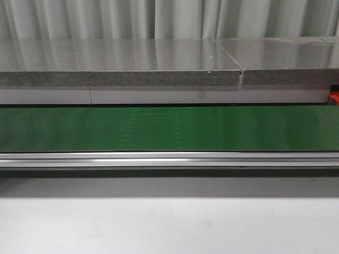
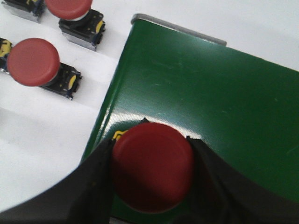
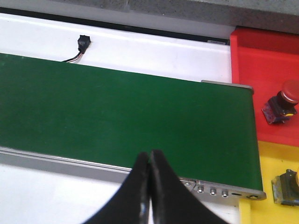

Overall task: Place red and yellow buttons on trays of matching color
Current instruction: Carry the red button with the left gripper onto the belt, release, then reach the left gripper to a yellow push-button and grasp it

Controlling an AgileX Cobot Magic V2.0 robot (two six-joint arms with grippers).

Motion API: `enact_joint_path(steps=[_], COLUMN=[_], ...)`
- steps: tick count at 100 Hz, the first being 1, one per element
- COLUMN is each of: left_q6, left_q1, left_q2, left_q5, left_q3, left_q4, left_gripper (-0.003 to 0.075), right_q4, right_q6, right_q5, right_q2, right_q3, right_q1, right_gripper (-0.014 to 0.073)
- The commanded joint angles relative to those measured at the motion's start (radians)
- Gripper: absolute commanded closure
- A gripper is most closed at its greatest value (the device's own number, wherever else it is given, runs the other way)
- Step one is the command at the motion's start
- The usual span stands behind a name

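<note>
My left gripper (image 2: 152, 142) is shut on a red button (image 2: 152, 165), held over the near corner of the green conveyor belt (image 2: 210, 93). Two more red buttons (image 2: 33, 62) (image 2: 69, 7) lie on the white table beside the belt. In the right wrist view, my right gripper (image 3: 149, 156) is shut and holds nothing, above the belt's front rail. A red tray (image 3: 261, 51) at the belt's end holds a red button (image 3: 282, 105). A yellow tray (image 3: 271, 163) beside it holds a grey-bodied button (image 3: 286, 187) whose cap colour is hidden.
The front view shows the bare green belt (image 1: 169, 128), its aluminium rail (image 1: 169, 159), a grey stone ledge (image 1: 122, 69) behind, and white table in front; no arm appears there. A small black cable connector (image 3: 82, 44) lies beyond the belt.
</note>
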Motion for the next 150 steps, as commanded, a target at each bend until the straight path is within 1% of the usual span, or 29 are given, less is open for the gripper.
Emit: enact_joint_path(steps=[1, 5, 12, 15, 17, 21, 22, 24, 27, 32, 34, 39, 62, 79, 91, 100, 112, 130, 136, 150], left_q6=[0.037, 0.062, 0.097, 0.109, 0.120, 0.130, 0.133, 0.135, 0.147, 0.155, 0.158, 0.174, 0.280, 0.281, 0.278, 0.278, 0.278, 0.269, 0.269, 0.269], left_q1=[-0.005, -0.005, -0.005, -0.005, -0.005, -0.005, -0.005, -0.005, -0.005, -0.006, -0.006, -0.006, -0.006, -0.006, -0.005, 0.020, 0.095, 0.282, 0.343, 0.444], left_q2=[-0.025, -0.025, -0.025, -0.025, -0.025, -0.025, -0.025, -0.025, -0.025, -0.025, -0.025, -0.025, -0.025, -0.030, -0.064, -0.100, -0.144, -0.167, -0.165, -0.162], left_q5=[-0.041, -0.041, -0.041, -0.041, -0.041, -0.041, -0.042, -0.042, -0.047, -0.051, -0.051, -0.051, -0.035, -0.008, -0.021, -0.004, 0.035, 0.085, 0.075, 0.015], left_q3=[-0.031, -0.031, -0.031, -0.031, -0.031, -0.031, -0.031, -0.031, -0.031, -0.033, -0.033, -0.037, -0.105, -0.183, -0.190, -0.190, -0.186, -0.154, -0.133, -0.070], left_q4=[-0.031, -0.052, -0.078, -0.086, -0.091, -0.104, -0.104, -0.104, -0.104, -0.113, -0.114, -0.131, -0.245, -0.250, -0.250, -0.250, -0.250, -0.263, -0.286, -0.286], left_gripper=[0.0706, 0.0671, 0.0566, 0.0497, 0.0465, 0.0365, 0.0330, 0.0295, 0.0212, 0.0120, 0.0091, 0.0052, 0.0048, 0.0048, 0.0048, 0.0048, 0.0048, 0.0048, 0.0048, 0.0048], right_q4=[-0.002, -0.002, -0.002, -0.002, -0.002, -0.002, -0.002, -0.002, -0.002, -0.002, -0.002, -0.002, -0.002, -0.002, -0.002, -0.002, -0.002, -0.002, -0.002, -0.002], right_q6=[-0.007, -0.007, -0.007, -0.007, -0.007, -0.007, -0.007, -0.007, -0.007, -0.007, -0.007, -0.007, -0.007, -0.007, -0.007, -0.007, -0.007, -0.007, -0.007, -0.007], right_q5=[-0.067, -0.067, -0.067, -0.067, -0.067, -0.067, -0.067, -0.067, -0.067, -0.067, -0.067, -0.067, -0.067, -0.067, -0.067, -0.067, -0.067, -0.066, -0.065, -0.065], right_q2=[-0.004, -0.004, -0.004, -0.004, -0.004, -0.004, -0.004, -0.004, -0.004, -0.004, -0.004, -0.004, -0.004, -0.004, -0.004, -0.004, -0.004, -0.004, -0.004, -0.004], right_q3=[-0.027, -0.027, -0.027, -0.027, -0.027, -0.027, -0.027, -0.027, -0.027, -0.027, -0.027, -0.027, -0.027, -0.027, -0.027, -0.027, -0.027, -0.027, -0.027, -0.027], right_q1=[0.001, 0.001, 0.001, 0.001, 0.001, 0.001, 0.001, 0.001, 0.001, 0.001, 0.001, 0.001, 0.001, 0.001, 0.001, 0.001, 0.001, 0.001, 0.001, 0.001], right_gripper=[0.0713, 0.0713, 0.0713, 0.0713, 0.0713, 0.0713, 0.0713, 0.0713, 0.0713, 0.0713, 0.0713, 0.0713, 0.0713, 0.0713, 0.0713, 0.0713, 0.0713, 0.0713, 0.0713, 0.0713])
